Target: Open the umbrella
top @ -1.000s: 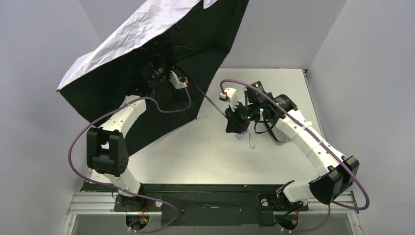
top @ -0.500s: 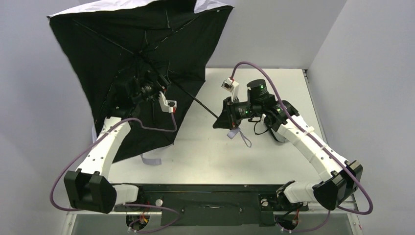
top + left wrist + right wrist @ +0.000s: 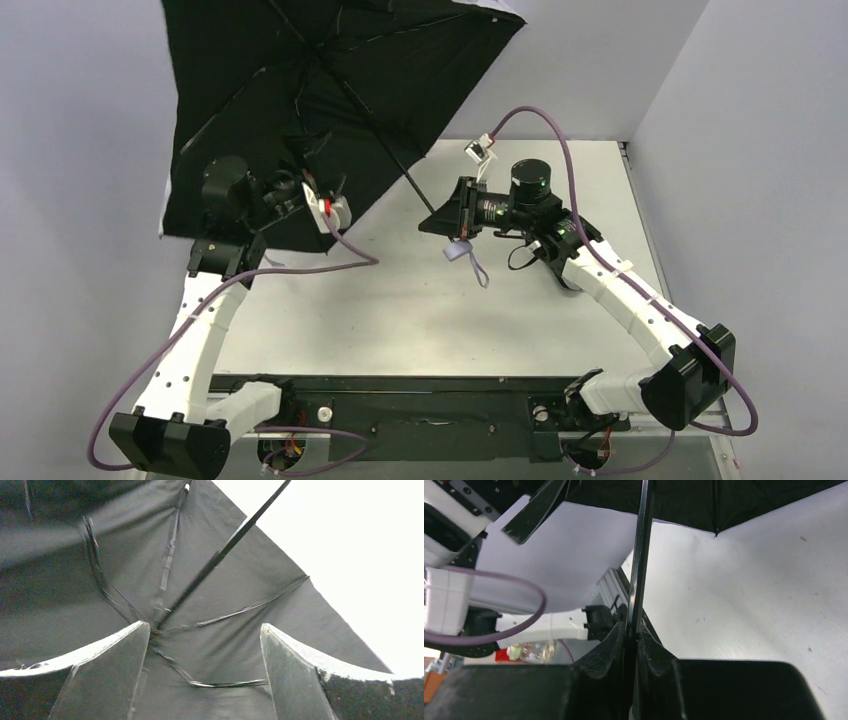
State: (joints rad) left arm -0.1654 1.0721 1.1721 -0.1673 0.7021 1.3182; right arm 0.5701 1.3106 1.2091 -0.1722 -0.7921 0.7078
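Top view: the umbrella (image 3: 300, 90) is spread above the desk (image 3: 420, 310). The right gripper (image 3: 445, 215) sits at the handle end of the shaft (image 3: 385, 150). The left gripper (image 3: 315, 175) is beside the shaft, under the canopy.

Left wrist: jaws wide apart, empty.

Right wrist: jaws clamped on the shaft.

Judgement: light overall, with floppy fabric and fragile ribs. Grip the stiff shaft.

White table (image 3: 430, 320); black base plate (image 3: 430, 412) along its near edge.

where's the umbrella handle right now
Top external view: the handle sits right of table centre, just at the near side of the right gripper, which is shut on the shaft; its strap hangs off it.
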